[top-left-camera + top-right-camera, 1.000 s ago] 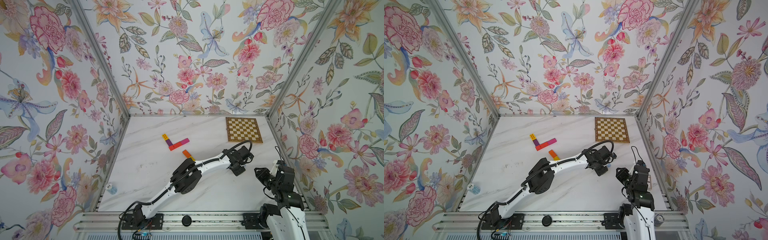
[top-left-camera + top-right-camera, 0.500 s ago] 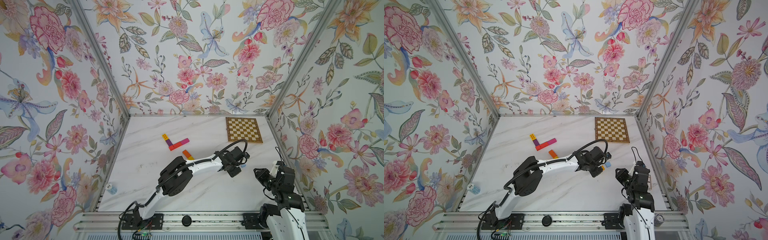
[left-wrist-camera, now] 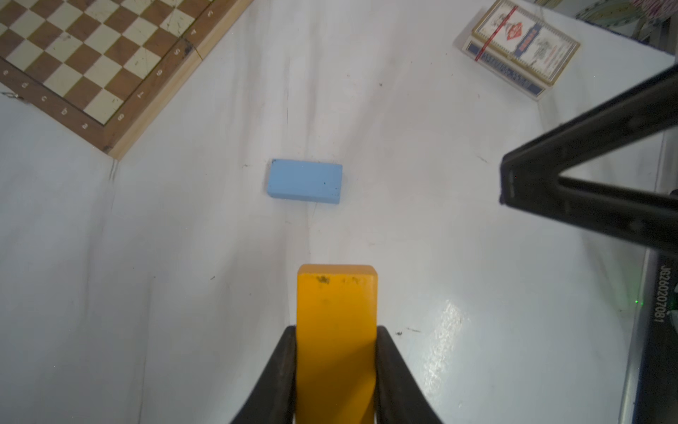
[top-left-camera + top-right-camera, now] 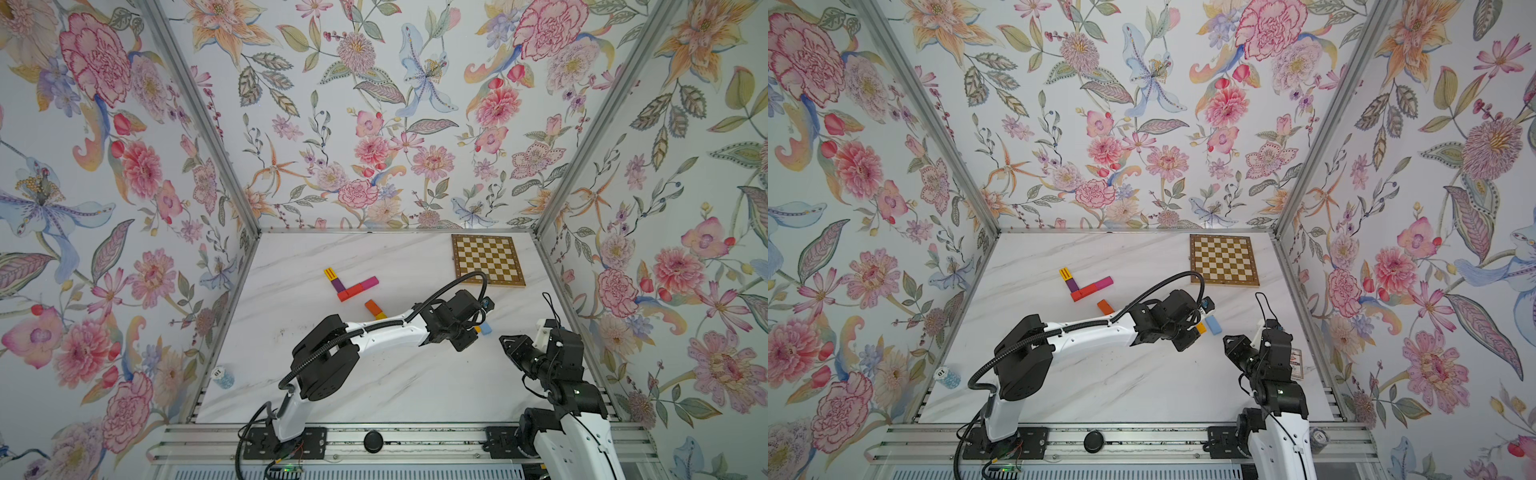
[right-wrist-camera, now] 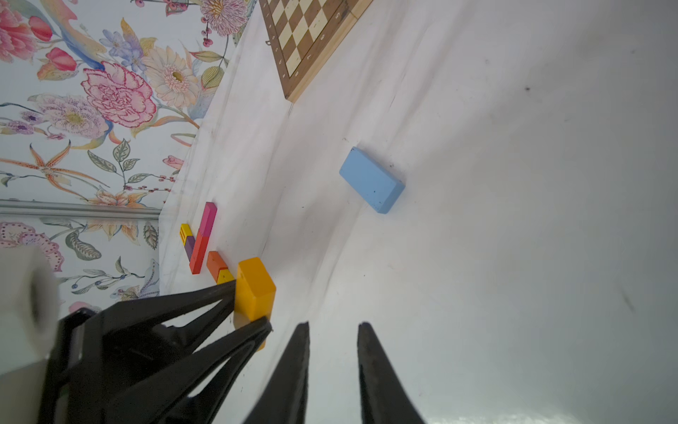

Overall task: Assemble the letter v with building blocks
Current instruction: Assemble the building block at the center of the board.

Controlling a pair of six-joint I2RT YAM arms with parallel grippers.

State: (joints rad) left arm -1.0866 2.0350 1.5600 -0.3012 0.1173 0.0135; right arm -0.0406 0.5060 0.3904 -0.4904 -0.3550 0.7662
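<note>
My left gripper (image 3: 336, 329) is shut on a yellow-orange block (image 3: 336, 293), held well above the table at centre right. A light blue block (image 3: 304, 181) lies flat right beyond it, apart from the fingers, and shows in both top views (image 4: 485, 328) (image 4: 1212, 324). Farther left lies the letter v: a yellow (image 4: 329, 273) and a purple block (image 4: 338, 284) in one row, a red (image 4: 348, 293) and a magenta block (image 4: 368, 284) in the other. An orange block (image 4: 372, 306) and a partly hidden yellow block (image 4: 380, 316) lie near it. My right gripper (image 5: 333, 326) stands open and empty beside the left one.
A brown-and-cream chessboard (image 4: 487, 259) lies at the back right. A playing-card box (image 3: 519, 47) sits by the right wall, behind the right arm. A small blue-and-white cylinder (image 4: 222, 376) stands at the table's left edge. The left arm's long white link (image 4: 386, 332) spans the middle.
The left arm has drawn back to the left with the yellow-orange block in its grip, uncovering the light blue block. The right arm has moved slightly to the left.
</note>
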